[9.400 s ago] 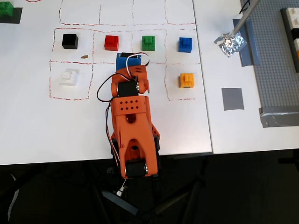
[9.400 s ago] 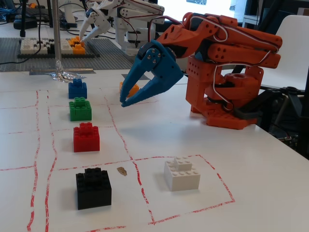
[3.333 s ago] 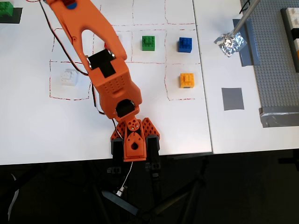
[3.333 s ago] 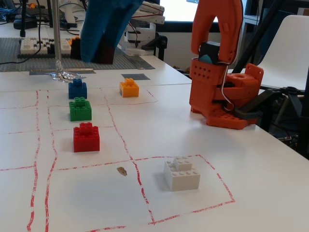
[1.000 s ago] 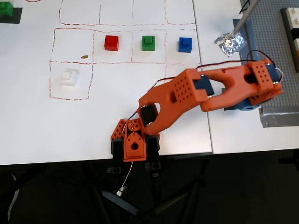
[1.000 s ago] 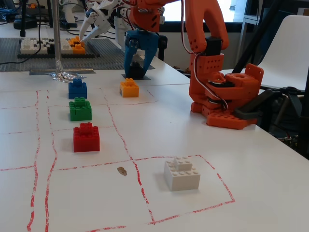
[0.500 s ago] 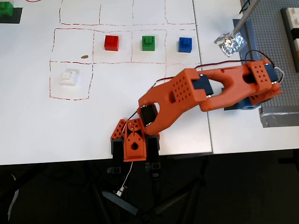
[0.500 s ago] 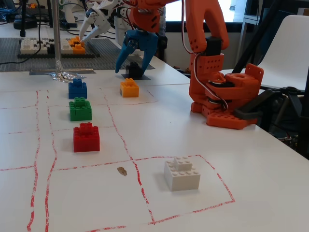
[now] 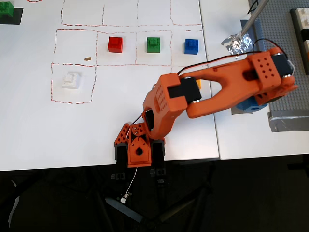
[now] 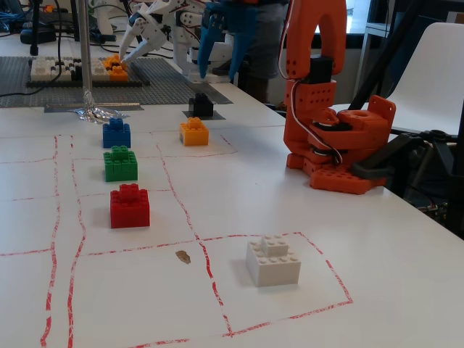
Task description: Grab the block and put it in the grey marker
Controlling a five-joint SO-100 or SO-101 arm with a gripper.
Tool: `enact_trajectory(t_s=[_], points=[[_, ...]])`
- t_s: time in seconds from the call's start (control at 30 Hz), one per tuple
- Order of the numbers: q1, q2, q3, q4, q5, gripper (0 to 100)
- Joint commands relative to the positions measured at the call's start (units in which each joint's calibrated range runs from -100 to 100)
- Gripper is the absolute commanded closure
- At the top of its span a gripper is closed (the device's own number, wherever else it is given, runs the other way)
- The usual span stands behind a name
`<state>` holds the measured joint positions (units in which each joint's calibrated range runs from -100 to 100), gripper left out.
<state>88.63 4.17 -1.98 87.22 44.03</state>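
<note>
Only the fixed view shows the block: it stands on the grey marker, a flat dark patch at the far side of the table, just behind an orange brick. From overhead, the arm covers that spot, and only a sliver of the orange brick peeks out beneath it.

The overhead view, in turn, shows the whole arm folded across the table's corner, with the gripper out at the right, over the block's place. In the fixed view the gripper hangs low over the block, and the upper arm runs out of the top of the picture. Neither view lets me tell whether the fingers are apart or together.

Hand-drawn red lines divide the table into cells. From overhead, the red brick, green brick and blue brick each sit in a cell of their own in one row, and the white brick sits alone in a lower cell. The overhead view also catches another green brick on a dark patch in the top left corner.

Crumpled foil lies at the foot of a metal pole, near the studded baseplate. Seen from the fixed view, that baseplate carries a cluster of small bricks.
</note>
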Motion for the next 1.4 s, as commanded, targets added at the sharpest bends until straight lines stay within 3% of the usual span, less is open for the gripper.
enact_trajectory(t_s=[0.0, 0.27, 0.4, 0.57, 0.73, 0.93, 1.37], points=[[-0.6, -12.1, -0.5, 4.0, 0.1, 86], [-10.2, -29.1, 14.5, 6.4, -2.2, 100], [-18.1, -39.4, 24.7, 5.4, -4.3, 100], [-33.9, -49.8, 37.7, -2.6, -11.6, 100], [-49.5, -57.6, 48.2, -16.0, -22.9, 100], [-65.7, -67.3, 62.4, -28.9, -31.2, 100], [-81.1, -82.0, 82.3, -43.8, -43.7, 100]])
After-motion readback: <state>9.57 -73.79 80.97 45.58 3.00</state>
